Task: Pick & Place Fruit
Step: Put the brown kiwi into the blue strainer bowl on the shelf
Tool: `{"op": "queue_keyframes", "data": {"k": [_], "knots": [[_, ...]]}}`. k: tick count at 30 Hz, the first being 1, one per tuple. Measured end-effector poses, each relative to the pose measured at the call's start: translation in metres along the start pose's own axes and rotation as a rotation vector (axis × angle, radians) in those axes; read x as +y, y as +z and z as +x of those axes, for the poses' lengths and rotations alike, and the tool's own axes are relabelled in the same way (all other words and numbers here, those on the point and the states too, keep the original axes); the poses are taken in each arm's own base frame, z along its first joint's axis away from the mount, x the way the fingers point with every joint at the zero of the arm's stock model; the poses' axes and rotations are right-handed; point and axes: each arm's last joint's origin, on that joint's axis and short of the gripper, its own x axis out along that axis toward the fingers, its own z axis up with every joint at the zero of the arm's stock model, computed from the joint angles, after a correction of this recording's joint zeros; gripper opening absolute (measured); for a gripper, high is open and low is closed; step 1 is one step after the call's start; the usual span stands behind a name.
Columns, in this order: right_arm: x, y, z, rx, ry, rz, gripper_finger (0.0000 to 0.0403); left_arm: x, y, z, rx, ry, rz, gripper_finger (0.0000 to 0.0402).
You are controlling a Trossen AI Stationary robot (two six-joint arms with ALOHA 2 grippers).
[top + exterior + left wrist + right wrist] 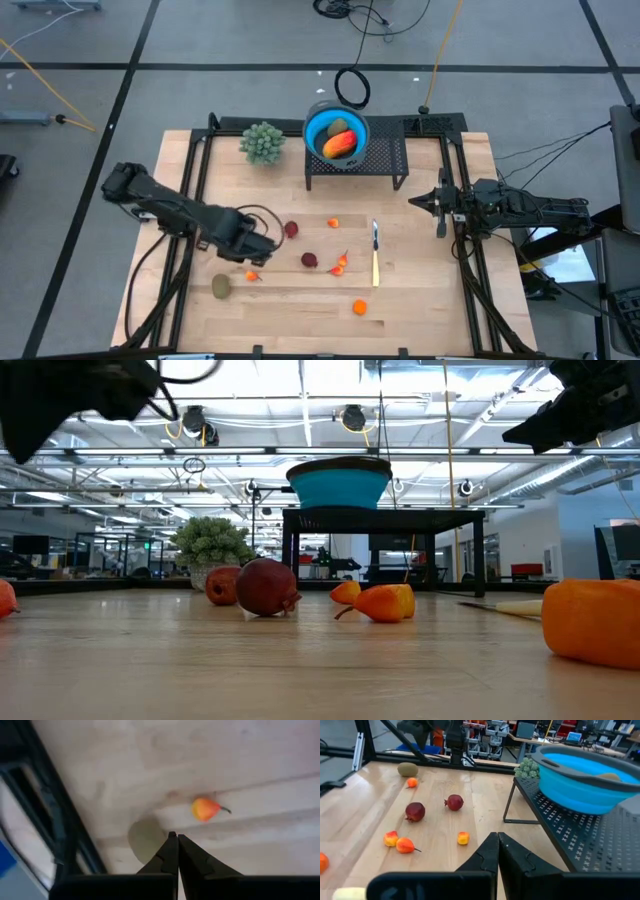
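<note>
Toy fruits lie loose on the wooden table: two dark red round ones (291,229) (309,260), tiny orange ones (333,222) (359,307), an orange-red pair (340,265) and a brownish-green oval (220,287). An orange-red mango-like fruit (340,144) and a greenish oval sit in the blue bowl (318,122) on the black rack. My left gripper (268,249) is shut and hovers above the table beside a small orange fruit with a stem (205,809) and the oval (144,840). My right gripper (415,203) is shut and held above the table's right side.
A pale green bushy plant (262,142) stands left of the black rack (385,165). A thin knife (375,256) lies lengthwise right of the fruits. Black frame rails run along the left and right edges of the table (420,310).
</note>
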Motion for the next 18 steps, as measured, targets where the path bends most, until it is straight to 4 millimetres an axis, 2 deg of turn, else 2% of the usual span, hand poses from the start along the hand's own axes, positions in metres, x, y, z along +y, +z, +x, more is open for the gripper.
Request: {"op": "queue_keyframes", "data": {"k": [6, 13, 18], "knots": [[0.0, 0.0, 0.0, 0.0, 0.0, -0.028, 0.0, 0.027, -0.015, 0.018, 0.017, -0.161, -0.133, 0.0004], [0.0, 0.0, 0.0, 0.0, 0.0, -0.028, 0.0, 0.062, -0.036, 0.042, 0.061, -0.209, -0.279, 0.0009], [0.0, 0.0, 0.0, 0.0, 0.0, -0.027, 0.0, 0.071, -0.046, 0.055, 0.074, -0.212, -0.28, 0.0002]]}}
